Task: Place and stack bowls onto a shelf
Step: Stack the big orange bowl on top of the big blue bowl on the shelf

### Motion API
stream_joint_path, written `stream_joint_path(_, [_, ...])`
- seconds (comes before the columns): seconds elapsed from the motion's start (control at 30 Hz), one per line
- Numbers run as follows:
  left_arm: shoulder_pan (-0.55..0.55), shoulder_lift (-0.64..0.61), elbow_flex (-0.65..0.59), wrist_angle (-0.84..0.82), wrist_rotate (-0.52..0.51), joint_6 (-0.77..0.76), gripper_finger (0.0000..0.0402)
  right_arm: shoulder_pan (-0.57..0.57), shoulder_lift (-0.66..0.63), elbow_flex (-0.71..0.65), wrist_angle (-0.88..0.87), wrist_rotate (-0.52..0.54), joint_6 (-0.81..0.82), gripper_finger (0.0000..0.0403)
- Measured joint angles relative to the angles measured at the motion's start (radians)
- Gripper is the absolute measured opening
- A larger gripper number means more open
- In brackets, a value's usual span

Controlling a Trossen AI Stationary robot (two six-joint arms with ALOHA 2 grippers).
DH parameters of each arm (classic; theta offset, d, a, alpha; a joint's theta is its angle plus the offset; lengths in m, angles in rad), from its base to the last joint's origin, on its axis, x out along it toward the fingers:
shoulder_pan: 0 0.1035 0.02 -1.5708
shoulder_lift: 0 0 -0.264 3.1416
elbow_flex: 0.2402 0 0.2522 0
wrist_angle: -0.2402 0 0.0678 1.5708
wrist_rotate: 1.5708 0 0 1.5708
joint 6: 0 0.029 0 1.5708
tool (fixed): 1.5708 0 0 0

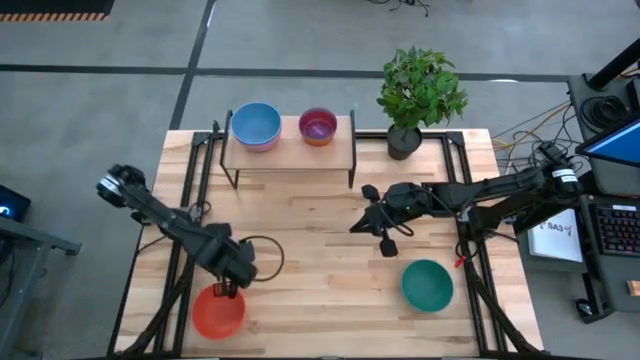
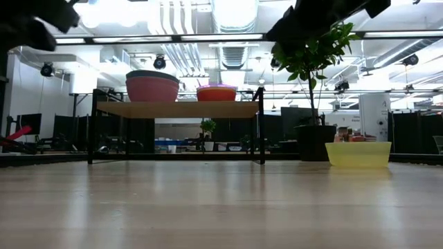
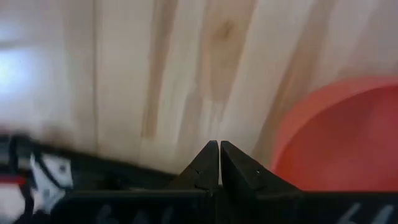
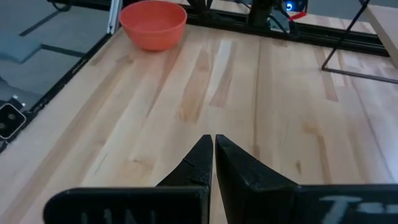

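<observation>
- My two arms are dark, slim and jointed, with black cables looping beside them.
- My left tool (image 3: 219, 163) ends in two matte black wedge fingers.
- My right tool (image 4: 212, 163) looks the same, with pale lettering on its base.

The middle of the light plank surface (image 1: 310, 260) lies bare between both arms. The small light-wood shelf (image 1: 290, 155) on black legs and a leafy potted plant (image 1: 420, 95) block the far edge, while a red-orange plastic bowl (image 1: 218, 312) and a teal plastic bowl (image 1: 427, 285) sit near the front.

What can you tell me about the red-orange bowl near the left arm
The red-orange bowl is a round, plain, plastic-looking bowl, upright and empty. It sits on the plank table at the near left corner. The left tool, shut, hovers at its rim; contact is unclear. Nothing is stacked in it.
</observation>
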Motion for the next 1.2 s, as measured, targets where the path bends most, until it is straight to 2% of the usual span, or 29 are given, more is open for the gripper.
stream_joint_path(0.13, [-0.070,0.013,0.000,0.038,0.005,-0.086,0.0007,0.000,0.014,0.000,0.001,-0.001,-0.020,0.0009])
stream_joint_path(0.3, [-0.112,0.006,0.000,0.114,0.019,-0.172,0.0044,0.000,0.027,0.000,0.010,-0.002,-0.026,0.0009])
stream_joint_path(0.5, [-0.147,0.029,-0.015,0.165,0.015,-0.157,0.0104,0.000,0.032,0.000,0.019,-0.002,-0.027,0.0009])
stream_joint_path(0.67, [-0.160,0.052,-0.071,0.204,0.015,-0.153,0.0128,0.000,0.032,0.000,0.018,-0.010,-0.027,0.0009])
stream_joint_path(1.0, [-0.160,0.059,-0.160,0.414,0.015,-0.152,0.0113,0.000,0.032,0.000,0.017,-0.010,-0.026,0.0009])
stream_joint_path(1.1, [-0.160,0.059,-0.165,0.417,0.015,-0.152,0.0088,0.000,0.032,0.000,0.017,-0.010,-0.027,0.0009])
stream_joint_path(1.2, [-0.159,0.059,-0.166,0.418,0.019,-0.133,0.0043,0.000,0.032,0.000,0.017,-0.010,-0.027,0.0009])
